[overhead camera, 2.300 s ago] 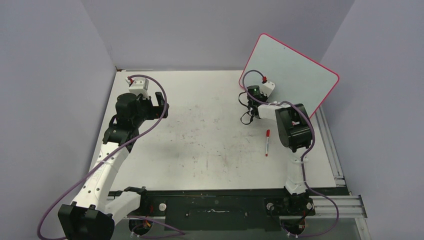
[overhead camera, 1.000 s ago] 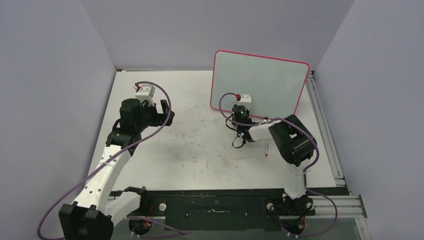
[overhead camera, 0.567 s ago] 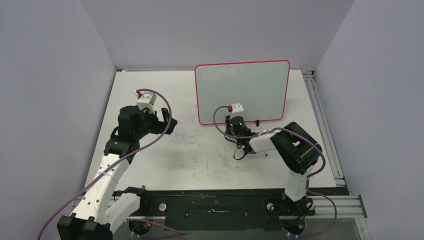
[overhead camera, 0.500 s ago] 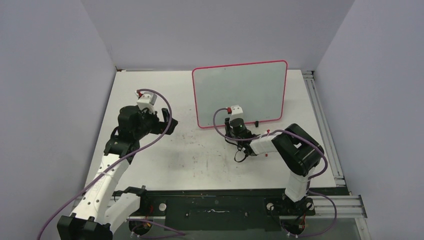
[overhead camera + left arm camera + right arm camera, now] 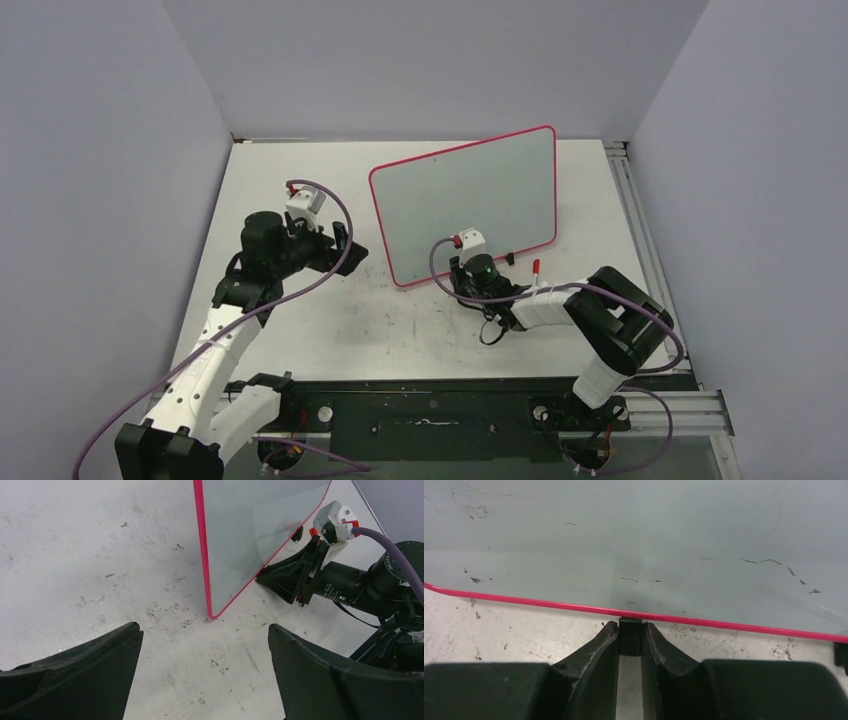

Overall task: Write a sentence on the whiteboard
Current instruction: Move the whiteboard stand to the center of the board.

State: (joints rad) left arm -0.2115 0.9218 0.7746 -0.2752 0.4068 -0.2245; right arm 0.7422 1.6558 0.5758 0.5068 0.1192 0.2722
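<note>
Whiteboard (image 5: pixel 462 200) stands on its lower edge on the scuffed table (image 5: pixel 400 330), right of centre, with its near-left corner angled toward my left arm. My right gripper (image 5: pixel 629 642) is pinched tight on one small black foot (image 5: pixel 629 635) under the pink-red rim — a finger on either side of it. My left gripper (image 5: pixel 204 630) hangs with its jaws spread wide, holding nothing, near the board's lower corner but apart from it. A red-capped marker (image 5: pixel 537 267) lies on the table beside my right arm.
</note>
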